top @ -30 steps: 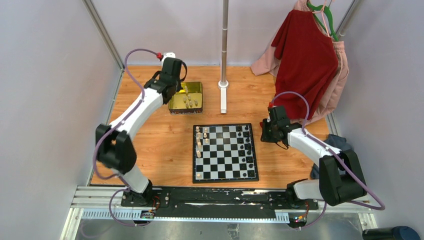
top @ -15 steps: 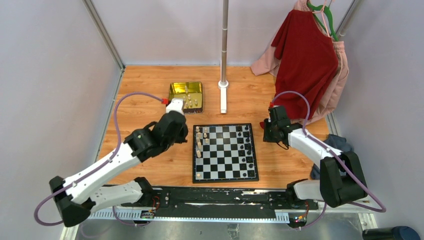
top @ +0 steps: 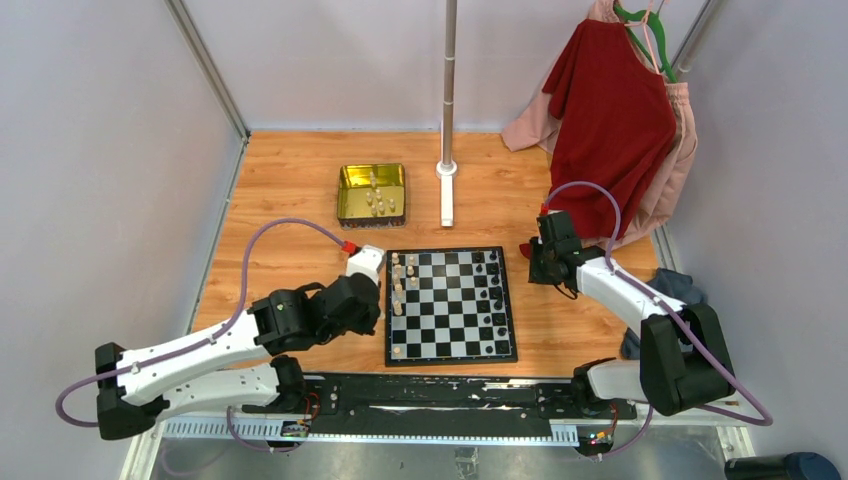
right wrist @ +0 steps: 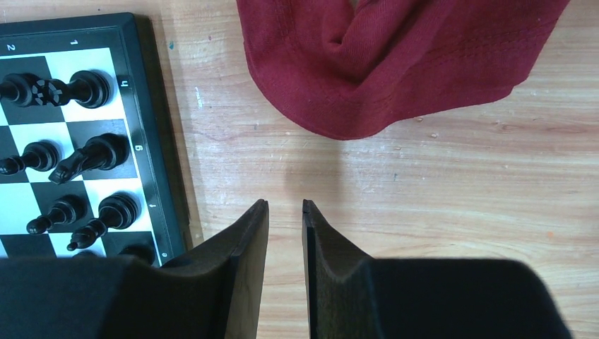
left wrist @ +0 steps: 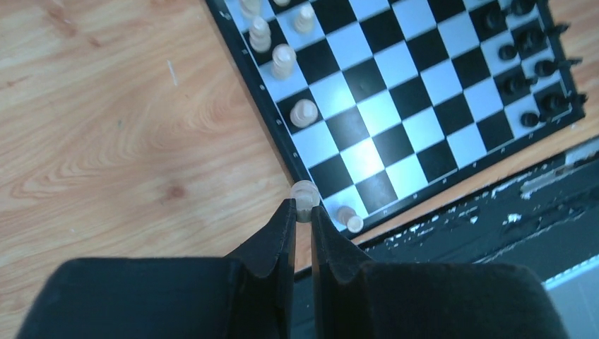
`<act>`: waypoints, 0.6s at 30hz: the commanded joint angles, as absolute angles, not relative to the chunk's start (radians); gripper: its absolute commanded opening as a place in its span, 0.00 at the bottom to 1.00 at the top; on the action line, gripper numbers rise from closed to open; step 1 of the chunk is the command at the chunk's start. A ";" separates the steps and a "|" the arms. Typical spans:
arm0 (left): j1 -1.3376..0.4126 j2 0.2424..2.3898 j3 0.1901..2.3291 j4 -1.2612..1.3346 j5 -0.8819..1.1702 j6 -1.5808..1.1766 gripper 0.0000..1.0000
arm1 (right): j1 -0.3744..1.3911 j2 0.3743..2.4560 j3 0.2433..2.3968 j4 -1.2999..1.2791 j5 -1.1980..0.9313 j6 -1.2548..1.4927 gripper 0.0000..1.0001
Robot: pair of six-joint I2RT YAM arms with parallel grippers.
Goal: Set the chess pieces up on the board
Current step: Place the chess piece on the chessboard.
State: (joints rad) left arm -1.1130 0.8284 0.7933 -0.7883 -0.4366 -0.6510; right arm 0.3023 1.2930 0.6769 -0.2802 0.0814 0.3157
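The board lies in the middle of the wooden table. Several cream chess pieces stand along its left side and black ones along its right. More cream pieces sit in the gold tin at the back. My left gripper hovers over the board's left edge near the front corner. In the left wrist view it is shut on a cream pawn, beside a lone cream piece on the corner square. My right gripper stands open and empty over bare wood, right of the board.
A metal pole with its base stands behind the board. A red garment hangs at the back right, and its hem rests on the table just beyond my right gripper. A black rail runs along the near edge.
My left arm has swung from the gold tin down to the board's left edge near the front. The right arm has not moved.
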 commanded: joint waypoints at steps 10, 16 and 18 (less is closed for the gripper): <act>-1.314 0.929 0.688 -0.714 -0.392 -0.729 0.00 | 0.311 1.302 0.676 -0.288 0.115 0.300 0.29; -1.329 0.975 0.667 -0.652 -0.392 -0.727 0.00 | 0.311 1.301 0.674 -0.287 0.114 0.298 0.29; -1.330 0.991 0.666 -0.628 -0.399 -0.723 0.00 | 0.311 1.301 0.673 -0.287 0.112 0.300 0.29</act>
State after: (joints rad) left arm -1.3190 0.9676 0.6788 -0.7002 -0.3889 -0.7143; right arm 0.3027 1.2934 0.6769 -0.2798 0.0917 0.3138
